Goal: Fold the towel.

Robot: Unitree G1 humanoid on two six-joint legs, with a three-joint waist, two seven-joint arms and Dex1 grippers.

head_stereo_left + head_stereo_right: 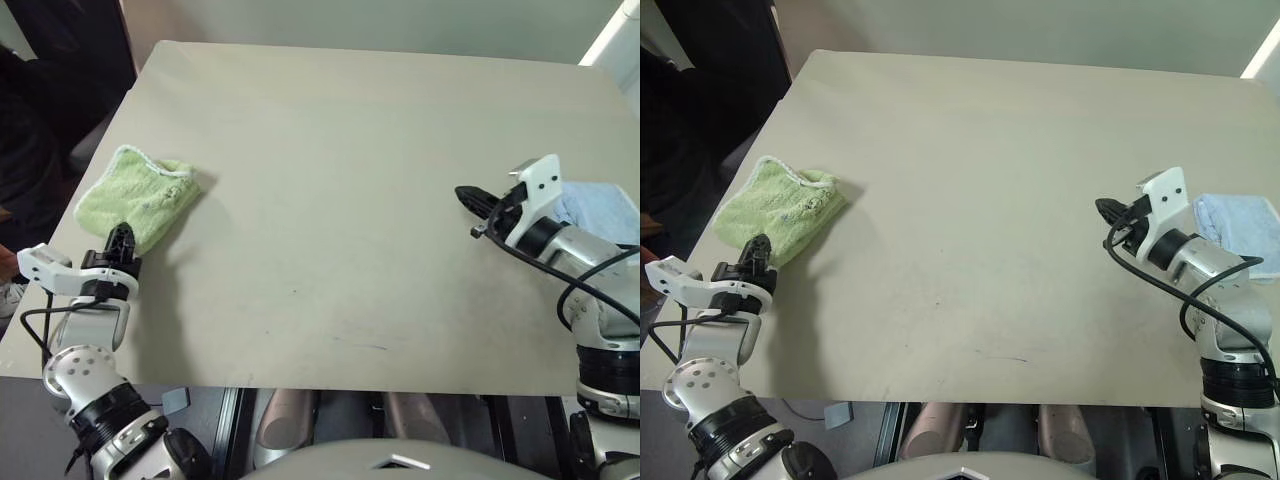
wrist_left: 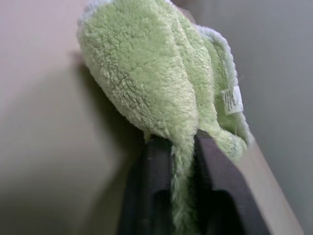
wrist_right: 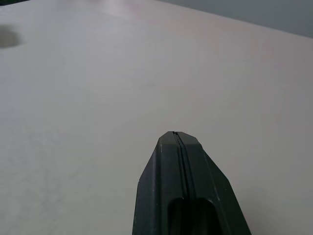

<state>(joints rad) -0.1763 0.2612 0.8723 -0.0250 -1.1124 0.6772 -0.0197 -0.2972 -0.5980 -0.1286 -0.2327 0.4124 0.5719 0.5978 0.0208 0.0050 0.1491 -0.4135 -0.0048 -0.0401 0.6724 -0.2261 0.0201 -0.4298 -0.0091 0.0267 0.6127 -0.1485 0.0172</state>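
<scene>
- Pincer on the left point(image 1: 120, 240) sits at the near edge of the towel point(image 1: 140, 196), a fold of green cloth between its slightly parted fingers point(image 2: 151, 181); whether it grips or is letting go I cannot tell.
- Counter point(image 1: 360, 200) carries the towel, bunched and folded over, at its far left side, close to the edge.
- Right pincer point(image 1: 1108, 212) is clenched on nothing, hovering over bare counter, just beside a blue cloth point(image 1: 1238, 226).
- Risk, as I judge it: cloth snagged between the fingers could drag the fold open or off the edge when the arm pulls away.
- Left wrist view shows the pinched fold and a white tag point(image 2: 231, 99); the head views show the towel's whole shape.
</scene>
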